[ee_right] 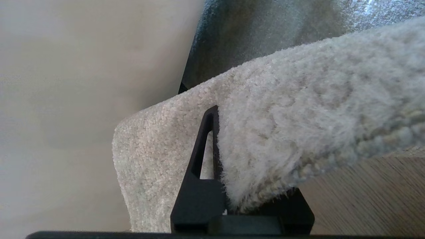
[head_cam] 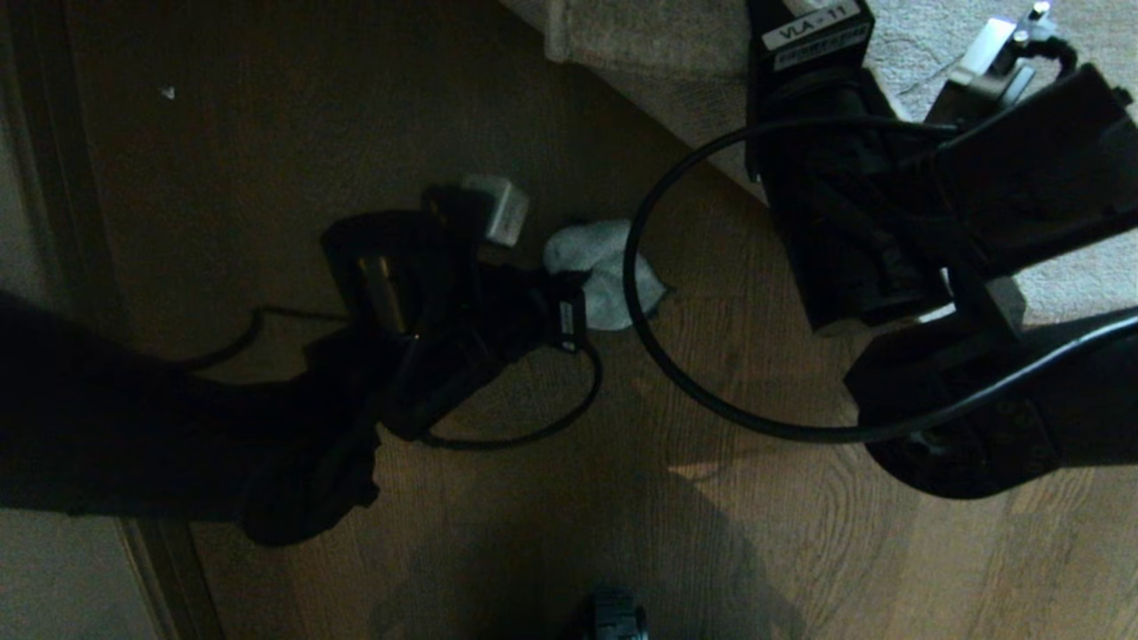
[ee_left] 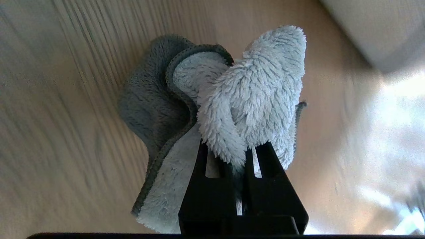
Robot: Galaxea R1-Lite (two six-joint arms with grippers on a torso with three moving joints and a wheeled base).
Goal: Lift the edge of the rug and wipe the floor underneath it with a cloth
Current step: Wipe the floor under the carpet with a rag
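Note:
The cloth (head_cam: 600,276), a fluffy pale-grey rag with a darker back, lies bunched on the brown plank floor (head_cam: 711,498). My left gripper (ee_left: 234,145) is shut on a fold of the cloth (ee_left: 259,89), which hangs against the floor (ee_left: 66,132); in the head view the left gripper (head_cam: 569,307) sits just left of the rag. My right gripper (ee_right: 232,129) is shut on the rug edge (ee_right: 298,116), whose plush pile covers one finger. The rug edge is held up off the floor (ee_right: 372,199), with its grey backing (ee_right: 265,36) showing. The rug (head_cam: 640,53) fills the head view's upper right.
A black cable (head_cam: 636,356) loops from the right arm (head_cam: 827,222) over the floor between both arms. A dark strip (head_cam: 53,178) runs along the far left. A dark round part (head_cam: 613,622) shows at the bottom edge.

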